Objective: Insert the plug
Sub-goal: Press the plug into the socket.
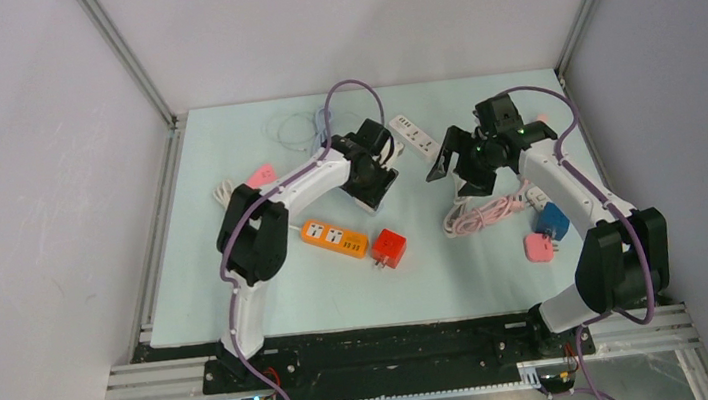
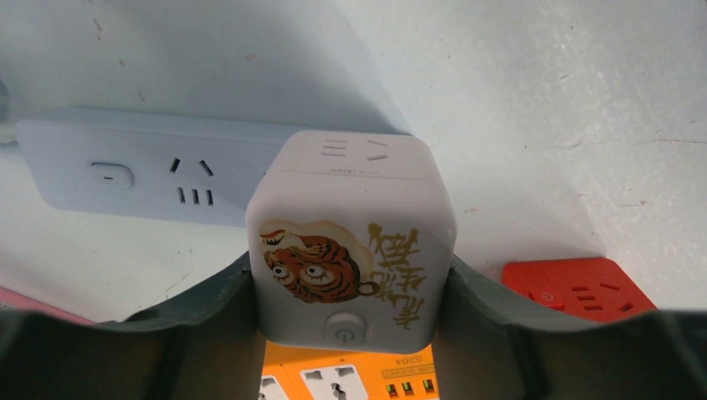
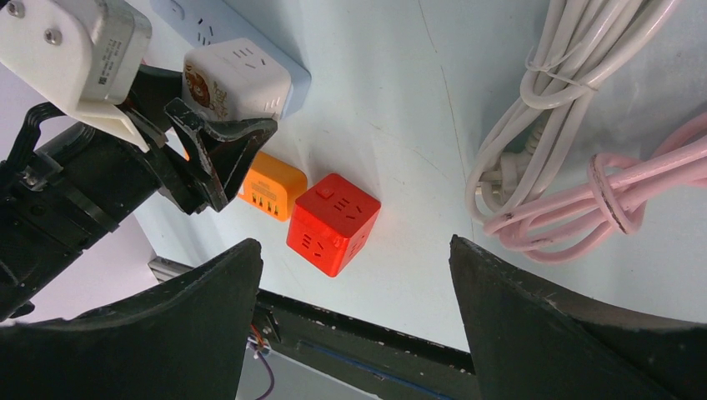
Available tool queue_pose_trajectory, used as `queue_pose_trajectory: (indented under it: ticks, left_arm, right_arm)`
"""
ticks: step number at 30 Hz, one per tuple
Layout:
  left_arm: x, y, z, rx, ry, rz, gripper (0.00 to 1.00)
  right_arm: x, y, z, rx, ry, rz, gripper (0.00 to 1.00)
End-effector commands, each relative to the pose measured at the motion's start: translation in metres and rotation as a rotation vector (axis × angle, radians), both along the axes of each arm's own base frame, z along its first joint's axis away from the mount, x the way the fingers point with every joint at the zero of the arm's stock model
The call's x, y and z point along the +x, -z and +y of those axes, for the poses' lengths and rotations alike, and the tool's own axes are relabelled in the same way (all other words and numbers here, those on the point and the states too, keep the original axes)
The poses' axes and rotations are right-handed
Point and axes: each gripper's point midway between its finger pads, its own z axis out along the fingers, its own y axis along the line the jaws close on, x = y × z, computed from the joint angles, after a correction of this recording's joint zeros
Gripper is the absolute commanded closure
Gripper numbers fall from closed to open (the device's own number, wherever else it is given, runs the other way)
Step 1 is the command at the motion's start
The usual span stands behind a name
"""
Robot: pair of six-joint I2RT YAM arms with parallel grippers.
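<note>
Left hand (image 2: 350, 275) clamps the tiger-print cube plug (image 2: 350, 217) by the white power strip (image 2: 125, 171); right hand (image 3: 352, 250) stands spread apart.

Bright, even overhead light falls on the pale table (image 1: 241, 303), leaving soft, short shadows. Up close, the left gripper (image 2: 350, 268) fingers (image 2: 125, 350) look dark and slightly blurred.

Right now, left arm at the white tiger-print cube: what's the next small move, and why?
Probably open the left end effector to release the white tiger-print cube plug: its fingers already grip both sides, and the white power strip lies just behind.
</note>
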Motion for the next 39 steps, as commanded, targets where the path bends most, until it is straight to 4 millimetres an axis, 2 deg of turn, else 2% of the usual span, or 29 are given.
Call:
queue_pose_trajectory:
  ticks: [1,2,4,5,14,20,30,33,34,35,36,39]
  left_arm:
    - [0.009,-0.002,-0.002,0.018,0.038,-0.033,0.68]
    - [0.007,-0.001,-0.002,0.02,0.043,-0.028,0.84]
    - [0.001,0.007,0.001,0.027,0.049,-0.003,0.98]
    - [-0.004,0.012,0.003,0.036,0.048,0.013,0.99]
    - [-0.047,0.061,0.02,0.097,0.02,0.199,1.0]
    - [-0.047,0.066,0.03,0.182,-0.004,0.217,1.0]
    - [-0.057,0.065,0.033,0.19,-0.021,0.25,1.0]
    - [-0.043,0.048,0.023,0.155,-0.023,0.196,0.69]
    - [-0.038,0.042,0.02,0.141,-0.024,0.179,0.53]
    - [-0.026,0.029,0.011,0.112,-0.022,0.138,0.48]
    - [-0.02,0.021,0.006,0.097,-0.019,0.115,0.36]
    - [0.007,-0.019,-0.017,0.008,-0.02,0.014,0.17]
  right_arm:
    - [-0.001,-0.012,0.0,0.003,-0.011,-0.036,0.14]
    - [-0.001,-0.012,0.0,0.002,-0.01,-0.035,0.14]
    - [0.0,-0.01,0.0,-0.002,-0.009,-0.032,0.14]
    - [0.0,-0.01,0.0,-0.004,-0.008,-0.031,0.14]
    - [0.0,-0.005,0.001,-0.009,-0.004,-0.013,0.14]
    - [-0.001,-0.002,0.001,-0.016,-0.006,-0.002,0.15]
    - [-0.001,-0.003,0.001,-0.018,-0.007,-0.007,0.15]
    - [-0.002,-0.004,0.001,-0.018,-0.007,-0.013,0.14]
    - [-0.002,-0.005,0.002,-0.02,-0.007,-0.015,0.14]
    - [-0.002,-0.005,0.002,-0.02,-0.006,-0.017,0.13]
    - [-0.002,-0.007,0.002,-0.019,-0.007,-0.022,0.13]
    - [-0.002,-0.011,0.003,-0.014,-0.007,-0.039,0.13]
